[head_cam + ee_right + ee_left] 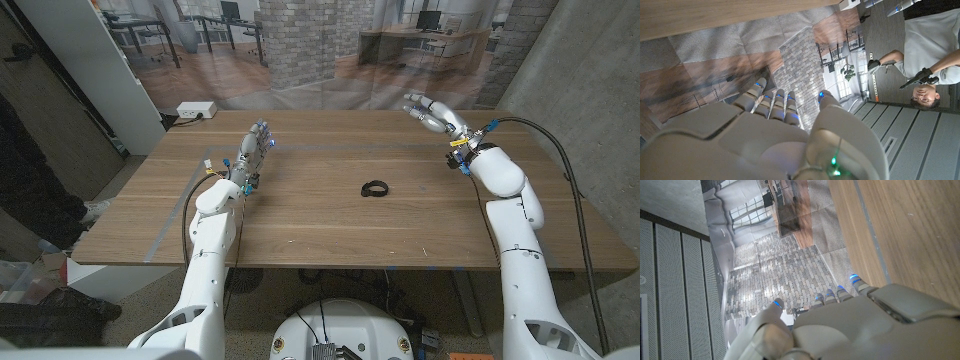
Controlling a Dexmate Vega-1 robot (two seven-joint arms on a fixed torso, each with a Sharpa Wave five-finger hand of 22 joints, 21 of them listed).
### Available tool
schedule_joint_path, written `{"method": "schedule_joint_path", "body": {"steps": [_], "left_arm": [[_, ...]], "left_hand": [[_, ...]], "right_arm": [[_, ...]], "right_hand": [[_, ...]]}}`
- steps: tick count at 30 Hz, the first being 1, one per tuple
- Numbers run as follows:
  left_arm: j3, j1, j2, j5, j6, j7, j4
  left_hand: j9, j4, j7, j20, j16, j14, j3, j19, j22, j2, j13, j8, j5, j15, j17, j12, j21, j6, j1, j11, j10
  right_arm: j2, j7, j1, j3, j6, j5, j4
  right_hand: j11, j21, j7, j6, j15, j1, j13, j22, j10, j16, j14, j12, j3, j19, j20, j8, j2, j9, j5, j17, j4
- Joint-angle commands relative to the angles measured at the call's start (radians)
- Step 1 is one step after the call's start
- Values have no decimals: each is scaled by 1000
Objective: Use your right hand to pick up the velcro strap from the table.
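While the velcro strap (375, 188) lies coiled near the middle of the table (320, 230) in the head view, judge it light, soft and floppy; pinch its raised loop edge. Your right robot hand (432, 112) hovers well beyond the strap, fingers apart, holding nothing. Your left robot hand (252, 150) stands well apart from it, fingers apart and holding nothing. From the right wrist view, the fingers (771, 100) reach outward, loosely spread.

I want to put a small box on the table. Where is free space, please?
Bare wood lies on the table between the left hand and the velcro strap, between the strap and the right hand, and along the near edge. Nowhere is crowded; only the strap occupies the middle.
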Motion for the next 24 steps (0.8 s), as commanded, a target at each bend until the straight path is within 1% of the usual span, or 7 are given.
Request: {"method": "schedule_joint_path", "body": {"steps": [1, 9, 21, 24], "left_arm": [[0, -4, -2, 1, -2, 0, 6], [0, -1, -3, 1, -2, -1, 3], [0, 10, -4, 0, 1, 0, -11], [0, 13, -4, -1, 1, 0, -15]], "left_hand": [[5, -1, -1, 3, 1, -165, -4, -33, 2, 97, 2, 0, 4, -6, 5, -1, -5, -64, 7, 1, -55], [5, -1, -1, 4, 1, -163, -5, -34, 2, 97, 2, -1, 5, -6, 5, -2, -6, -65, 7, 0, -54], [5, -1, -1, 3, 0, -163, -6, -33, 3, 96, 2, -1, 5, -7, 5, -2, -7, -64, 7, 0, -53], [5, -1, -1, 4, 0, -163, -6, -34, 3, 96, 2, -1, 6, -8, 5, -2, -7, -64, 7, -1, -53]], "right_arm": [[-27, -4, -10, -12, 11, -86, -39], [-51, 12, -13, -18, 12, -132, -60], [-75, 35, -24, -33, 4, -205, -103], [-81, 44, -25, -36, 5, -214, -109]], "right_hand": [[-2, 6, 0, 9, 1, 16, 5, 3, 7, 4, 5, 1, 3, 11, -19, 1, -1, 2, 0, 3, -11], [-5, 6, -2, 12, -1, 22, 5, 3, 10, 5, 10, 1, 6, 14, -21, 1, 0, 2, 0, 2, -18], [-7, 6, -4, 14, -5, 32, 5, 3, 13, 4, 15, 0, 10, 19, -22, 1, 1, 3, 1, 2, -29], [-8, 8, -5, 21, -8, 37, 5, 3, 21, 5, 20, 2, 12, 28, -20, 2, 1, 3, 1, 2, -36]]}}
